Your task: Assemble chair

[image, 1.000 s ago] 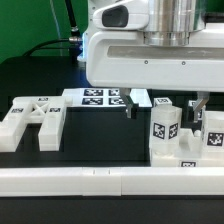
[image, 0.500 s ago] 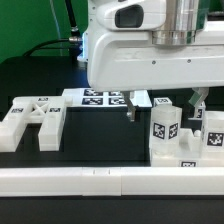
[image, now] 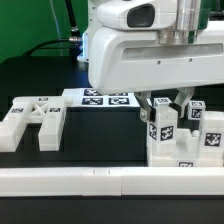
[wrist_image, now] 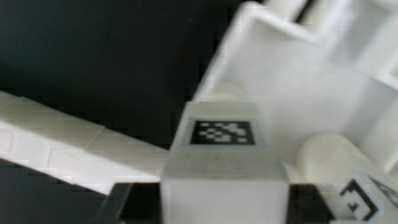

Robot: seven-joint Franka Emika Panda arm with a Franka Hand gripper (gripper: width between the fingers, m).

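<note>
The fingers (image: pixel 143 107) are partly open, closing on both sides of the upright tagged post (image: pixel 162 124) of the chair (image: pixel 172 152), which stands on the black worktop (image: pixel 100 135) at four o'clock in the exterior view.

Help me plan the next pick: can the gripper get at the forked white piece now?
Probably not yet: the gripper is closing on an upright tagged post; the forked piece itself lies uncovered.

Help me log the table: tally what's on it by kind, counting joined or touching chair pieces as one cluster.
Chair-piece clusters: 4 (left cluster, right cluster, two small tagged blocks behind)
Marker board: 1
Plain white rail: 1
Total: 6
</note>
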